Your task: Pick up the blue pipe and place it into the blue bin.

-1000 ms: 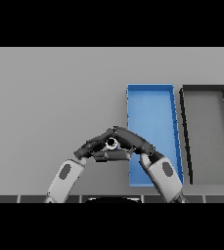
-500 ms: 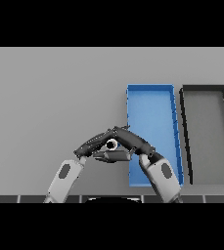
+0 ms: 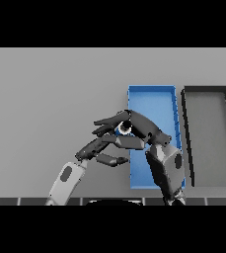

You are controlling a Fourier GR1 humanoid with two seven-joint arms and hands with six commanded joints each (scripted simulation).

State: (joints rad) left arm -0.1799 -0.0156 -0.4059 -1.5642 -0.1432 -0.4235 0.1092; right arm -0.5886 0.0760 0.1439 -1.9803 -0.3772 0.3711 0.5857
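Note:
The blue pipe (image 3: 126, 129) shows end-on as a small blue and white ring, held just above the left rim of the blue bin (image 3: 154, 99). My right hand (image 3: 145, 126) reaches in from the lower right, its fingers and thumb curled round the pipe. Directly below it, my left hand (image 3: 109, 144) comes in from the lower left with its fingers stretched out towards the right, close under the right hand; whether they touch the pipe is hidden. Most of the pipe's length is covered by the hands.
A dark grey bin (image 3: 208, 133) stands right beside the blue bin, on its right. My right forearm (image 3: 166, 170) covers the near part of the blue bin. Grey table (image 3: 45, 99) stretches to the left and behind.
My right hand has moved to the right and a little away from me, bringing the pipe from beside the bin up to its left rim.

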